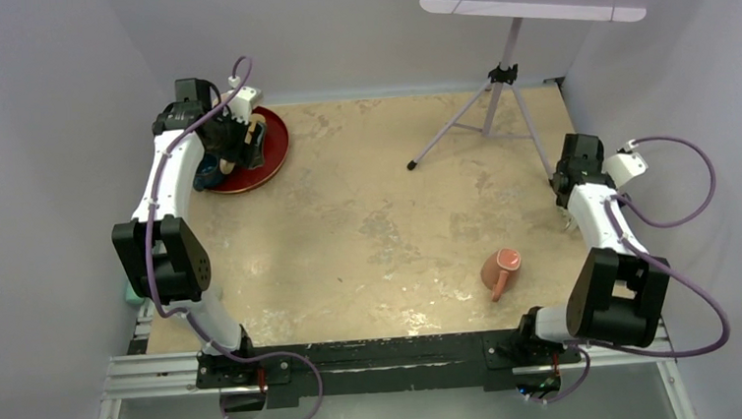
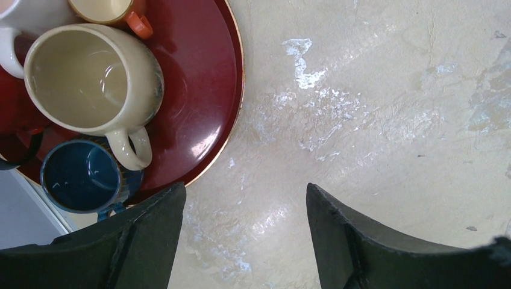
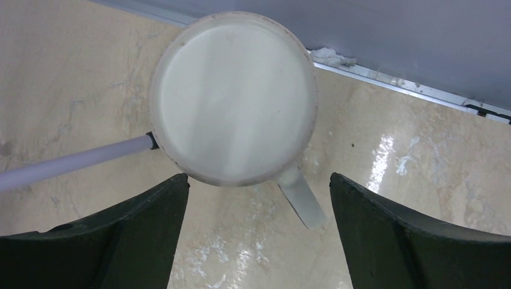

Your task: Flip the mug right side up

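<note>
White mug upside down, flat base up, on table nr wall; handle toward rt finger. Rt tool wide over it, nothing gripped. Lt tool wide, holding nothing, beside red tray w/ upright cream mug. Pink mug upside down nr rt arm base.

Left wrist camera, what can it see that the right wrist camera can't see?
Only the left wrist view shows the red tray with a cream mug, a blue mug and an orange mug standing open side up. Only the right wrist view shows a white mug with its flat bottom facing up, a tripod leg beside it and the grey wall. Both show the beige table and an open gripper holding nothing: the left gripper in one, the right gripper in the other.
</note>
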Robot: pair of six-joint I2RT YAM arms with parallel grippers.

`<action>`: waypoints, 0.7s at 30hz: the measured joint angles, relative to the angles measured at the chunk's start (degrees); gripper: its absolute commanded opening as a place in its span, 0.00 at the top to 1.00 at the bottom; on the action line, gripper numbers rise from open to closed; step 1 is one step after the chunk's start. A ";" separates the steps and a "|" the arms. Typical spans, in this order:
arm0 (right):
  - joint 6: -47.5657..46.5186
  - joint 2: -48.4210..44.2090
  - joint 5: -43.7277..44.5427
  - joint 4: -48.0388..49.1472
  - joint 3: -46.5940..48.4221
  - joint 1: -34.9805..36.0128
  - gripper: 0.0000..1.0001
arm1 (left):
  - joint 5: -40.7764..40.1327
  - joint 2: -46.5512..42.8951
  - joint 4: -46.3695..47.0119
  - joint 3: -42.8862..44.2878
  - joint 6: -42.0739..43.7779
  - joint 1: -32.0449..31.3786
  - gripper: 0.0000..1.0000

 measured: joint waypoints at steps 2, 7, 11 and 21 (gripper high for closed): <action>0.20 -1.81 -0.33 -2.01 -0.33 0.00 0.09 | 0.02 0.00 -0.15 0.35 0.00 0.00 0.23; 0.83 -6.01 -2.58 -3.30 -3.17 0.00 0.10 | 0.35 -0.02 -0.28 1.09 -0.04 0.00 0.23; 1.03 -5.01 -3.43 -3.50 -4.83 -0.04 0.10 | 0.46 -0.02 -0.39 1.11 -0.04 0.00 0.24; -4.13 2.40 -5.27 2.36 -6.36 -2.95 0.43 | 0.79 -0.07 -0.39 1.11 -0.04 0.00 0.23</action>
